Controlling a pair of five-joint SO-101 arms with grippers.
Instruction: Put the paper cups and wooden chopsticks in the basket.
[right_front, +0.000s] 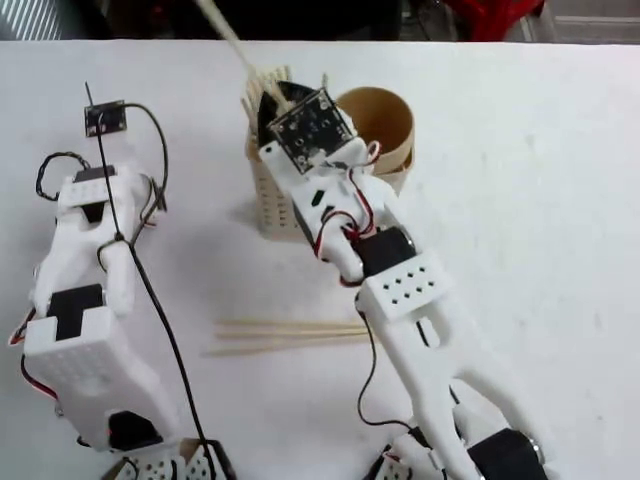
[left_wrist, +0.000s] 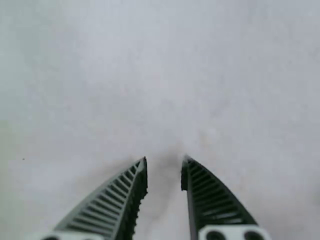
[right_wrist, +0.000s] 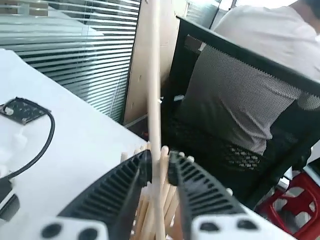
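Observation:
My right gripper (right_wrist: 159, 161) is shut on one wooden chopstick (right_wrist: 155, 90), which it holds upright over the cream perforated basket (right_front: 268, 205). That chopstick (right_front: 222, 32) sticks out past the table's far edge in the high view. Several more chopsticks (right_wrist: 149, 212) stand in the basket below the jaws. A brown paper cup (right_front: 385, 120) stands at the basket's right end; I cannot tell whether it is inside. Two or three chopsticks (right_front: 290, 335) lie flat on the table in front of the basket. My left gripper (left_wrist: 164, 162) is open by a narrow gap over bare white table, holding nothing.
The left arm (right_front: 85, 280) sits folded at the table's left side. A small circuit board (right_front: 105, 118) with a black cable (right_front: 150, 290) lies beyond it. A black mesh chair (right_wrist: 240, 115) stands behind the table's far edge.

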